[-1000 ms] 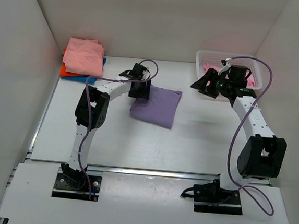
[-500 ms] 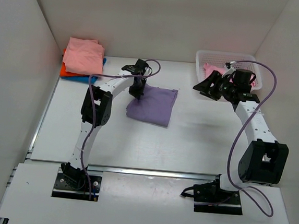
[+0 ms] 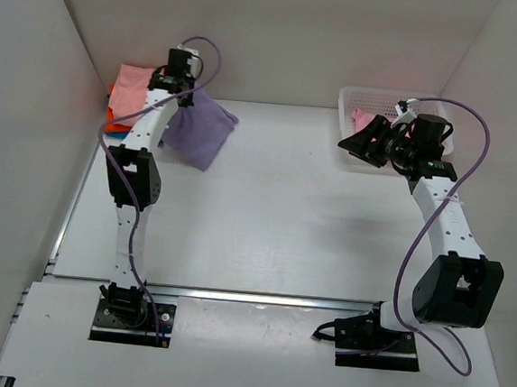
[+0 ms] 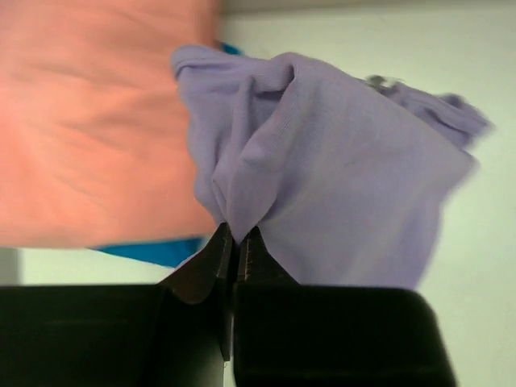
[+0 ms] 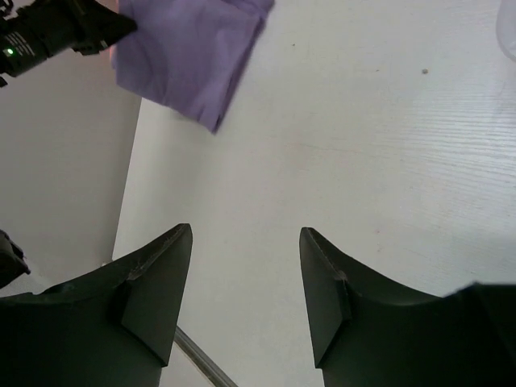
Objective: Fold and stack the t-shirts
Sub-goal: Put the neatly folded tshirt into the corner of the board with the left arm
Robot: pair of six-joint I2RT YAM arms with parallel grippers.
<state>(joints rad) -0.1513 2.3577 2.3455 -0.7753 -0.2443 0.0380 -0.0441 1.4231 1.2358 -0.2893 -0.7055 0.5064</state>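
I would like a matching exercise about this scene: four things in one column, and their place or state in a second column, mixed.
1 lavender t-shirt
2 salmon-pink t-shirt
3 white basket
4 right gripper

a open, empty
b far right corner
c far left corner, uppermost
d pinched in the left gripper

Pairs: 1-d, 2-c, 3-b, 4-a

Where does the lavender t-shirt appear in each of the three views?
Top external: the lavender t-shirt is at the upper left.
Left wrist: centre and right, pinched by the left hand.
Right wrist: top left corner.
Shared landmark: the white table behind it.
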